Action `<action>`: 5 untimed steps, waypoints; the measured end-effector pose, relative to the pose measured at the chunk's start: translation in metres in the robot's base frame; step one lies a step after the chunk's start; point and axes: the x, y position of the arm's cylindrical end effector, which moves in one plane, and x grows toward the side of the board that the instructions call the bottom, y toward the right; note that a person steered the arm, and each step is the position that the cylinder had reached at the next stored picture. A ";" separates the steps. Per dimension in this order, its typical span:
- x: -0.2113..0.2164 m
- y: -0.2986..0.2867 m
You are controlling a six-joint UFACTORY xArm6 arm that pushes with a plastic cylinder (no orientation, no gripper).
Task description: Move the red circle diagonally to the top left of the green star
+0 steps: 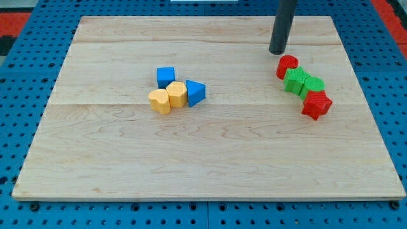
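Note:
The red circle point(287, 66) sits at the view's right on the wooden board point(127, 159), touching the upper left of a green block point(295, 81). A second green block point(313, 84) lies just right of the first; the first one is the star. A red star-like block point(317, 105) lies below and right of them. The four form a diagonal chain. My tip point(277, 51) rests on the board just above and slightly left of the red circle, a small gap apart.
Near the board's middle a cluster holds a blue cube point(166, 77), a blue triangle point(195, 93), a yellow hexagon-like block point(177, 93) and a yellow heart-like block point(160, 100). A blue pegboard point(25, 63) surrounds the board.

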 end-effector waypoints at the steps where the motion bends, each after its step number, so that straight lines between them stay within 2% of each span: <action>1: 0.000 0.012; 5: -0.004 0.035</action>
